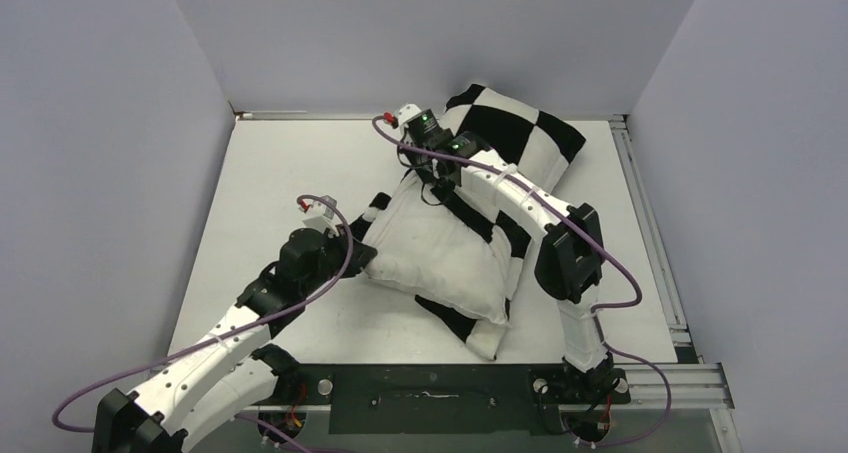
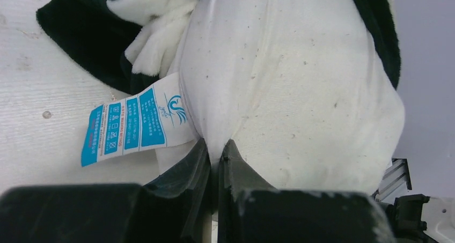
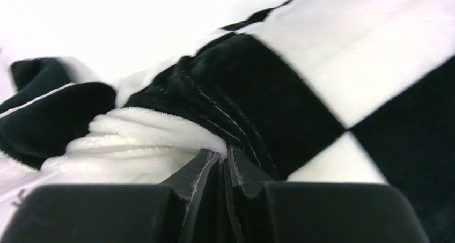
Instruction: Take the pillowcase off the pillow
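Overhead view: white worktop [image 1: 300, 163] enclosed by plain grey walls, with both arms reaching in from the near edge. The pillow [image 1: 440, 248], plain white and plump, lies slantwise across the middle of the worktop. Its near part is bare and one corner points toward the near edge. The pillowcase [image 1: 515, 123], in large black and white squares, covers the far part and bulges toward the far right corner of the worktop. Checkered fabric also shows along the pillow's left side and beneath its near corner.

Left wrist view: the left gripper [image 2: 217, 149] has its jaws pressed together on a pinch of the pillow's white cloth, at the cushion's left end. A blue-and-white care label [image 2: 134, 126] hangs just beside the pinch above the worktop. Behind the label, black and white plush from the pillowcase is gathered in folds against the pillow.

Right wrist view: the right gripper [image 3: 222, 156] is clamped on a bunched fold of the pillowcase, where a white plush edge meets a black square. Seen from overhead, this grip sits at the rumpled mouth of the case, on top of the pillow and toward the far edge of the worktop. The right arm stretches diagonally across the checkered cover to reach it.
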Motion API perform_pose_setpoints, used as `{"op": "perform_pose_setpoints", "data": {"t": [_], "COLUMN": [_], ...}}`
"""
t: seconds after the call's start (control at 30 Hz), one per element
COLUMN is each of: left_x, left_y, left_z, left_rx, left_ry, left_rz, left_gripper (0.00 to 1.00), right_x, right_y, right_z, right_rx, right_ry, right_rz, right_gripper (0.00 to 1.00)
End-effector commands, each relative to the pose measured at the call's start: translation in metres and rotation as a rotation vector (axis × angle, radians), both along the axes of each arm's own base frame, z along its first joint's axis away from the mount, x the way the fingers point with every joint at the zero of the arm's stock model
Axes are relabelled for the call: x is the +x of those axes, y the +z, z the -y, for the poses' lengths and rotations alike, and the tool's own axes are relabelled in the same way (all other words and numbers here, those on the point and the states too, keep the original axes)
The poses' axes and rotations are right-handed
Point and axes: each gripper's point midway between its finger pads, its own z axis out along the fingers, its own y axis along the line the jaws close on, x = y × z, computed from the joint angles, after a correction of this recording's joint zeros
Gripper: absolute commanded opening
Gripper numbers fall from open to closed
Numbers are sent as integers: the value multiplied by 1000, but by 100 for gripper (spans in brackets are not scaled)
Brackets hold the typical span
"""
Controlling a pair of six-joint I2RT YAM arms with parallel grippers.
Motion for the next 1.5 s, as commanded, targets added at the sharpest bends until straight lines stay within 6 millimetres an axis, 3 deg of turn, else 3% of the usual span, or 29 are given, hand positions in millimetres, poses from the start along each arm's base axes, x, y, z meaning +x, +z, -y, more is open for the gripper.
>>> {"op": "perform_pose_setpoints", "data": {"t": [0.0,0.13,0.27,0.33,0.5,0.63,0.73,0.77,0.9,1.0,1.27,1.47], "left_x": [-17,-25,-31,-32,-13,17,34,37,44,39,6,-17], "left_y": [16,25,23,19,20,40,57,63,90,102,117,119], "left_z": [-25,-44,-67,-78,-93,-100,-94,-91,-80,-72,-15,45], "left_rx": [76,96,130,161,229,225,220,224,224,252,379,428], "left_ry": [27,86,173,216,313,411,406,392,330,285,126,-1], "left_rz": [-5,1,-6,-8,-10,40,67,73,131,162,219,257], "left_gripper": [0,0,0,0,0,0,27,32,61,73,90,93], "right_x": [65,90,105,104,79,60,47,43,21,5,-29,-51], "right_y": [50,64,57,46,22,24,36,42,66,72,73,68], "right_z": [80,117,138,122,49,9,-3,-3,15,39,101,143], "right_rx": [0,47,101,148,264,349,416,432,458,478,487,478], "right_ry": [-305,-414,-488,-433,-257,-189,-143,-132,-131,-156,-269,-343], "right_rz": [175,198,183,141,54,28,15,15,48,71,111,112], "right_gripper": [5,5,5,5,7,23,31,34,53,65,85,94]}}
